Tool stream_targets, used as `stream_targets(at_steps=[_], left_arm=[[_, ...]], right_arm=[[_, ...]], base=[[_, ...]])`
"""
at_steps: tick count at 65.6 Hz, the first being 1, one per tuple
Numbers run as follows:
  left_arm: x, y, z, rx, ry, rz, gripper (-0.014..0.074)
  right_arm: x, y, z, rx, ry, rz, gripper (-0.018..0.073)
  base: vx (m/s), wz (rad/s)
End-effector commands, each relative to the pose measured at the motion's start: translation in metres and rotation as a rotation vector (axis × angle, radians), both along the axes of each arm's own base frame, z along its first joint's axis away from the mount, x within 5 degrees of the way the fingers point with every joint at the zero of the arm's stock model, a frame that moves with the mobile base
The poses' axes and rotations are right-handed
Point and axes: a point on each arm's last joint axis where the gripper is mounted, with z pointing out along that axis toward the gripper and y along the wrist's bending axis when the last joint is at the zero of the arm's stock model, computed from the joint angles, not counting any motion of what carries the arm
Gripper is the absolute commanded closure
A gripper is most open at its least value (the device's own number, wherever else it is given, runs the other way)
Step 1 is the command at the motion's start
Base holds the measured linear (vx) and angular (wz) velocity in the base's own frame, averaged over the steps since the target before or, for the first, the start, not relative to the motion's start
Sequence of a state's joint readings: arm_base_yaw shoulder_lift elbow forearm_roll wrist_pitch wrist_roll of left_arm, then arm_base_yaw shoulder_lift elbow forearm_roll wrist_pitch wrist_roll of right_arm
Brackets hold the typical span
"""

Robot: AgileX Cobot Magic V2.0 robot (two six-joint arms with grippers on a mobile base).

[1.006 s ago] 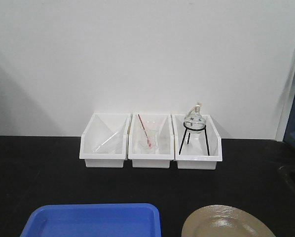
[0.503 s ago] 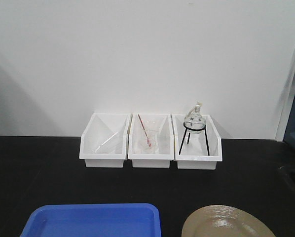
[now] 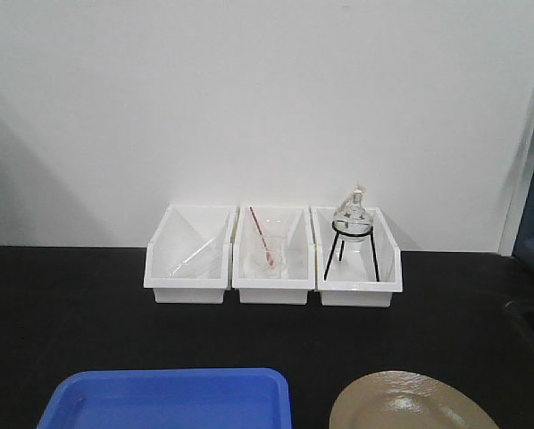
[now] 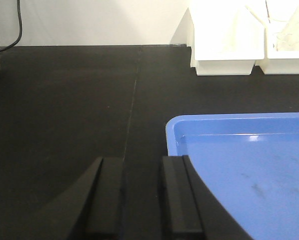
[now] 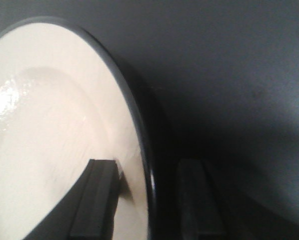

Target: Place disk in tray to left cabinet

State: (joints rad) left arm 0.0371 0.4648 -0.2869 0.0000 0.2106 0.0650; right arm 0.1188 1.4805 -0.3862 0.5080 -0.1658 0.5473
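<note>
At the bottom edge, the disk [image 3: 412, 402] lies on the black table [image 3: 70, 304], just right of the blue tray [image 3: 169, 398]. The right gripper [image 5: 147, 167] straddles the disk's rim with its jaws apart. The left gripper [image 4: 139, 167] gapes beside the tray. Of three white bins [image 3: 271, 293] behind, the middle one holds a beaker [image 3: 269, 255] and the right one a flask [image 3: 351, 214] on a tripod [image 3: 372, 259].

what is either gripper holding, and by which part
Nothing yet. The right gripper straddles the rim of the disk, jaws open; the left gripper is open and empty.
</note>
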Motion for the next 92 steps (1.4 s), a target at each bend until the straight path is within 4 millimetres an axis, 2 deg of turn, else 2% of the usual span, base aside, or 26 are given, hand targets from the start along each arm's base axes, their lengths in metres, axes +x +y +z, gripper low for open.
stream_targets(at_steps=[1, 28, 41, 49, 55, 70, 83, 92], left_arm=[[0.004, 0.0, 0.018, 0.007, -0.108, -0.006, 0.0266], [0.004, 0.0, 0.018, 0.007, -0.108, -0.006, 0.0266], [0.004, 0.0, 0.018, 0.007, -0.108, -0.006, 0.0266], [0.004, 0.0, 0.018, 0.007, -0.108, -0.006, 0.0266], [0.004, 0.0, 0.018, 0.007, -0.108, -0.006, 0.0266], [0.004, 0.0, 0.018, 0.007, -0.108, -0.006, 0.0266], [0.004, 0.0, 0.018, 0.007, -0.108, -0.006, 0.0266], [0.004, 0.0, 0.018, 0.007, -0.108, -0.006, 0.0266]], right_arm=[[0.01, -0.001, 0.008, 0.002, -0.084, -0.036, 0.0216], [0.027, 0.003, 0.015, -0.019, -0.132, 0.026, 0.024], [0.027, 0.003, 0.012, -0.017, -0.12, 0.022, 0.0386], [0.027, 0.003, 0.019, -0.016, -0.154, 0.02, 0.0506], [0.026, 0.002, 0.03, -0.014, -0.206, 0.017, 0.0574], [0.019, 0.0, 0.068, -0.016, -0.388, 0.016, 0.0568], [0.007, 0.004, 0.101, -0.112, -0.546, 0.152, 0.0568], [0.004, 0.003, 0.124, -0.034, -0.726, 0.094, 0.0568]], base=[[0.0, 0.0], [0.0, 0.0], [0.0, 0.0], [0.0, 0.0], [0.0, 0.0], [0.0, 0.0], [0.0, 0.0], [0.0, 0.0]])
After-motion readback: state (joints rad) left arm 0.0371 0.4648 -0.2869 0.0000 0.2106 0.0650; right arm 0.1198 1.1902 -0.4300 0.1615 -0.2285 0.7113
